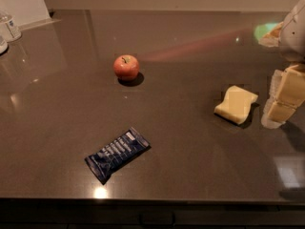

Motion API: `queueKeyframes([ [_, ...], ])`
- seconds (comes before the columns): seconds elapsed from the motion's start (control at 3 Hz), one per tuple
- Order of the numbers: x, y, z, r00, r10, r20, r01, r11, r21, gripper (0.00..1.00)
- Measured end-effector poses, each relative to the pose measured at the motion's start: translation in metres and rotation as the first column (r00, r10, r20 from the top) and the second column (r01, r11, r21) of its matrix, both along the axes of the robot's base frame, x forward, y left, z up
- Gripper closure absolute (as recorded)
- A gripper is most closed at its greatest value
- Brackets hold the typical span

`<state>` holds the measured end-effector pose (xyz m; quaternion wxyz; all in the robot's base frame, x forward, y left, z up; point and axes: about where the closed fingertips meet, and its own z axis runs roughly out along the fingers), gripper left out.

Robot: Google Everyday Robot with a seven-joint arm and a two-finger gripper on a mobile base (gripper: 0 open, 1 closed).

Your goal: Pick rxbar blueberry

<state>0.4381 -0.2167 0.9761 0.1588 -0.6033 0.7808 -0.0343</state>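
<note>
The rxbar blueberry (117, 154) is a flat dark navy-blue wrapper with white lettering. It lies diagonally on the dark table (190, 147), near the front edge and left of centre. My gripper (284, 99) is at the right edge of the camera view, above the table and far to the right of the bar. It is just right of a pale yellow sponge block (236, 105). Nothing shows in the gripper.
A red apple (126, 67) stands behind the bar, toward the middle of the table. A clear bottle (9, 26) and a white board (21, 4) are at the far left corner. The table's front edge runs along the bottom.
</note>
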Motion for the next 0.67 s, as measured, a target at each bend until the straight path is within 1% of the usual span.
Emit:
queueKeyframes([
  [0.33, 0.0, 0.0, 0.0, 1.0, 0.0, 0.0, 0.0, 1.0, 0.0, 0.0],
  [0.67, 0.0018, 0.0081, 0.0005, 0.9997, 0.024, 0.007, -0.024, 1.0, 0.018, 0.0],
])
